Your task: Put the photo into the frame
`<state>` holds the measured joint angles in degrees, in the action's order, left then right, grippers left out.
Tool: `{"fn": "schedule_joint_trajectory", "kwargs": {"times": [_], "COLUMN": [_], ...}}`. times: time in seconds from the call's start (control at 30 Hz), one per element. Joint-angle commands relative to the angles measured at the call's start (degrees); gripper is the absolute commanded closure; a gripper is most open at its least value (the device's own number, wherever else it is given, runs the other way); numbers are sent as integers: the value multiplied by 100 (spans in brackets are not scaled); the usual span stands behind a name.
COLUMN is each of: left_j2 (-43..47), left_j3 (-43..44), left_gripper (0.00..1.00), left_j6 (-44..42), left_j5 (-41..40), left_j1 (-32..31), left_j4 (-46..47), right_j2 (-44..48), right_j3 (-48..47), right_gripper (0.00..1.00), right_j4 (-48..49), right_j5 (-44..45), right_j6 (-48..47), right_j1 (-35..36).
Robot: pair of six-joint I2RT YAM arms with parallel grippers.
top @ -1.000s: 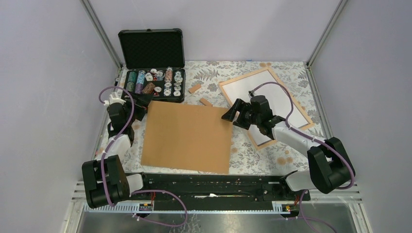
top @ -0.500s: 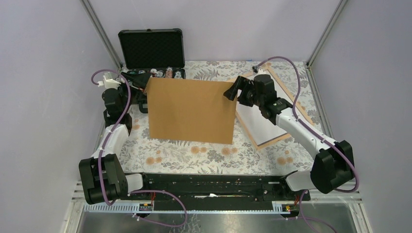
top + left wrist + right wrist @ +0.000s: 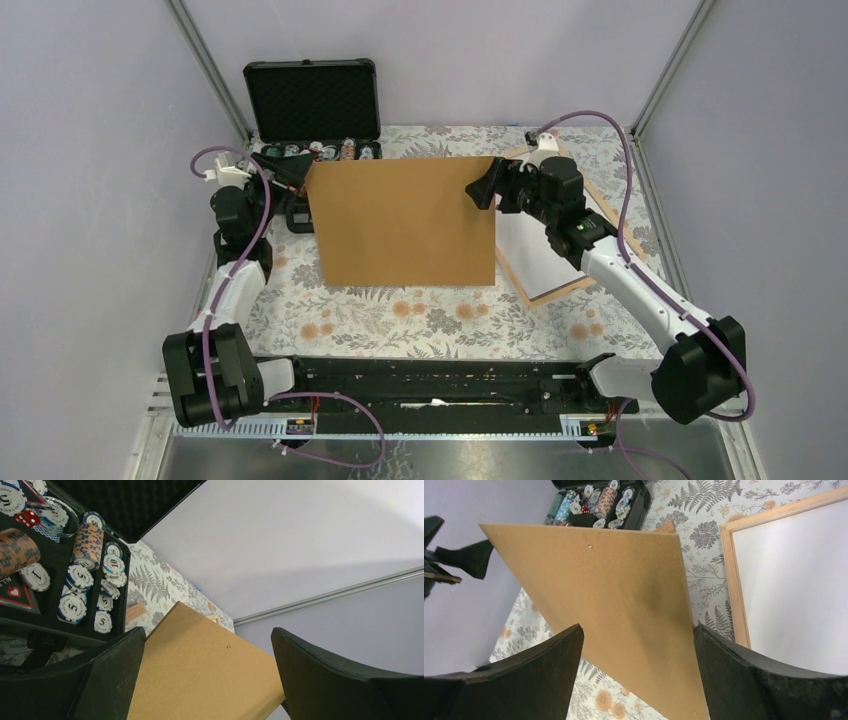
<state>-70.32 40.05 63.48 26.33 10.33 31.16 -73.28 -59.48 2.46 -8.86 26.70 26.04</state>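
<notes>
The frame (image 3: 556, 293) of pale wooden strips lies flat at the right, also seen in the right wrist view (image 3: 736, 595). Inside it lies the photo (image 3: 530, 255), white back up (image 3: 794, 580). A plain brown backing board (image 3: 405, 220) hangs lifted off the table, tilted up on edge. Its left edge sits between the wide jaws of my left gripper (image 3: 296, 175) (image 3: 209, 632). Its right edge sits between the wide jaws of my right gripper (image 3: 484, 190) (image 3: 638, 629). Neither pair of jaws pinches the board (image 3: 200, 670); it is carried between the two arms.
An open black case (image 3: 315, 100) of poker chips stands at the back left, close to the left gripper (image 3: 60, 580). A small wooden block (image 3: 666, 527) lies behind the board. The floral cloth (image 3: 420, 315) covers the table.
The board was held lower over the table a second ago. Both arms have raised it onto its edge and carried it back and slightly right, partly over the frame.
</notes>
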Motion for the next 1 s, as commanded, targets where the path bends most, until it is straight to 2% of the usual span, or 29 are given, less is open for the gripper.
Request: {"fn": "schedule_joint_trajectory", "kwargs": {"times": [0.0, 0.2, 0.33, 0.57, 0.73, 0.97], "left_j2": [642, 1361, 1422, 1077, 733, 218], "left_j3": [-144, -425, -448, -127, 11, -92], "left_gripper": [1, 1, 1, 1, 1, 1], "left_j6": [167, -431, -494, -304, -41, 171], "left_j5": [1668, 1450, 1422, 1472, 1417, 1428], "left_j1": [-499, -562, -613, -713, -837, -925], "left_j4": [-100, -249, 57, 635, 1432, 2504], "right_j2": [340, 601, 494, 341, 235, -203], "right_j3": [300, 993, 906, 293, -17, -146], "right_gripper": [13, 12, 12, 11, 9, 9], "right_j4": [1346, 1904, 1993, 1992, 2017, 2918], "right_j5": [-1714, -1822, -1714, -1594, -1317, -1502], "right_j6": [-333, -979, -1104, -1069, -1469, -1904], "right_j1": [256, 260, 260, 257, 260, 230]}}
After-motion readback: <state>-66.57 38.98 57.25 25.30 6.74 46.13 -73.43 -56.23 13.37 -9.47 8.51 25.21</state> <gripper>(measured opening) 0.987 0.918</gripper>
